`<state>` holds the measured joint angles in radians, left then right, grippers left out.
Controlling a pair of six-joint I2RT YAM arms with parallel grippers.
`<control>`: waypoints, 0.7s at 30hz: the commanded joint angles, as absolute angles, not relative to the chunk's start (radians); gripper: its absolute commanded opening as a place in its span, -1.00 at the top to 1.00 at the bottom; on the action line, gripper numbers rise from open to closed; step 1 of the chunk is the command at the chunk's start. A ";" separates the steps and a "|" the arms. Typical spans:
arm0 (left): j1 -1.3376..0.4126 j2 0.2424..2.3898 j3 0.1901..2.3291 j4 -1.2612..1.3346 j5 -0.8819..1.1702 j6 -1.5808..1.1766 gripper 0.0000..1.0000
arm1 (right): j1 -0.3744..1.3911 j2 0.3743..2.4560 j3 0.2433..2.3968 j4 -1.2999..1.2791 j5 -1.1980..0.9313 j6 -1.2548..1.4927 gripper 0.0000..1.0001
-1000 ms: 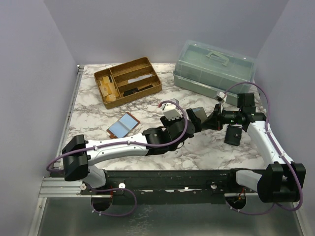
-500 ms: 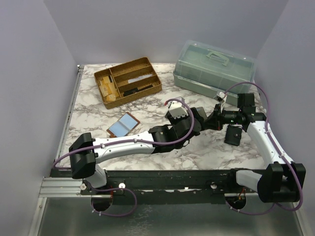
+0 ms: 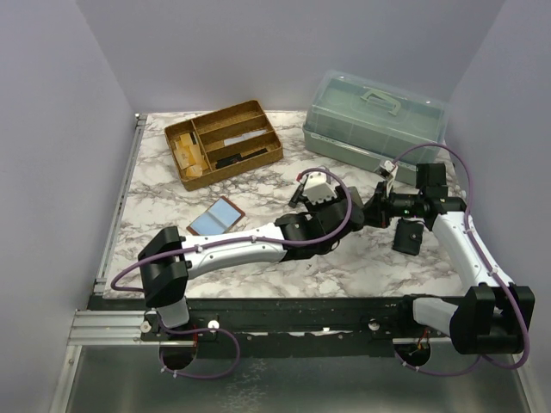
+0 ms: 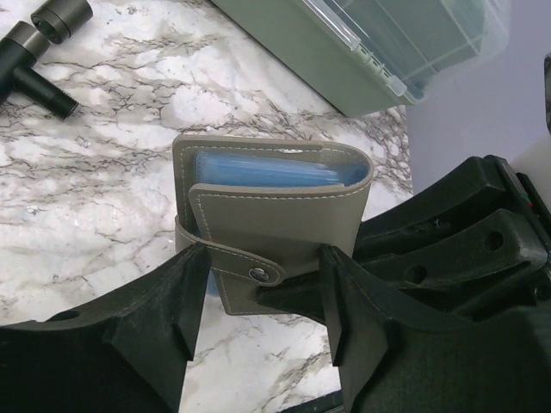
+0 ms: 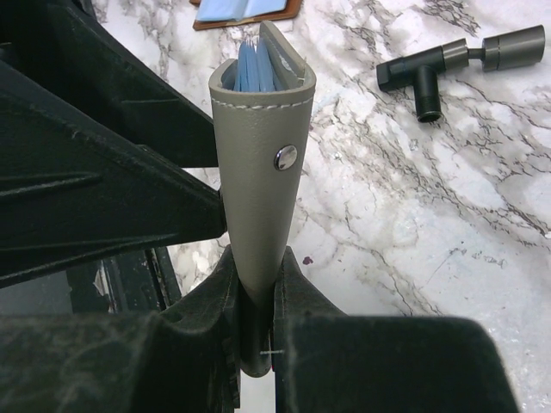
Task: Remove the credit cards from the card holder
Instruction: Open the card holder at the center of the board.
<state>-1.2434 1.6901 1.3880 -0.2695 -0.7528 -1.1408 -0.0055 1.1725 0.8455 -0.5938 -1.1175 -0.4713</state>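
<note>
My right gripper (image 5: 256,275) is shut on the bottom edge of a grey folded card holder (image 5: 258,189) and holds it upright above the table. Light-blue credit cards (image 5: 252,64) stick out of its top. In the left wrist view the same holder (image 4: 275,215) shows its snap strap and the blue cards (image 4: 267,172) inside. My left gripper (image 4: 263,292) is open, with both fingertips in front of the holder's lower part. A second, brown holder (image 3: 215,219) lies open on the table with light-blue cards in it.
A wooden divided tray (image 3: 224,142) stands at the back left. A green lidded plastic box (image 3: 374,116) stands at the back right and also shows in the left wrist view (image 4: 387,43). A black T-shaped part (image 5: 456,60) lies on the marble.
My left arm has swung to the right, bringing its open gripper up to the grey holder. My right arm has held still with the holder.
</note>
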 commanded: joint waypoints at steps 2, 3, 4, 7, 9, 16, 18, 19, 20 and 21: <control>-1.234 1.740 1.469 -0.403 -0.770 -1.188 -0.07 | -0.002 1.163 0.838 -0.580 -1.126 -0.471 1.00; -1.234 1.749 1.481 -0.424 -0.771 -1.201 -0.06 | -0.002 1.163 0.838 -0.581 -1.126 -0.471 1.00; -1.232 1.756 1.491 -0.447 -0.773 -1.210 -0.06 | -0.002 1.163 0.839 -0.581 -1.127 -0.472 1.00; -1.233 1.769 1.503 -0.484 -0.778 -1.226 0.02 | -0.002 1.163 0.839 -0.581 -1.130 -0.472 1.00; -1.231 1.769 1.499 -0.492 -0.777 -1.231 0.02 | -0.002 1.162 0.839 -0.582 -1.131 -0.472 1.00; -1.230 1.754 1.469 -0.501 -0.774 -1.238 0.17 | -0.002 1.166 0.839 -0.581 -1.132 -0.471 1.00; -1.231 1.751 1.459 -0.501 -0.778 -1.235 0.23 | -0.002 1.165 0.840 -0.581 -1.132 -0.471 1.00; -1.231 1.749 1.451 -0.503 -0.781 -1.235 0.25 | -0.002 1.165 0.839 -0.581 -1.133 -0.471 1.00; -1.228 1.750 1.446 -0.502 -0.782 -1.235 0.26 | -0.002 1.165 0.839 -0.581 -1.132 -0.471 1.00; -1.227 1.748 1.441 -0.503 -0.783 -1.232 0.32 | -0.002 1.166 0.839 -0.583 -1.134 -0.472 1.00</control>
<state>-1.2385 1.7451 1.4803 -0.4366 -0.7528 -1.2396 -0.0055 1.1725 0.8440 -0.5941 -1.1030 -0.4713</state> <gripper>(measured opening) 0.379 0.124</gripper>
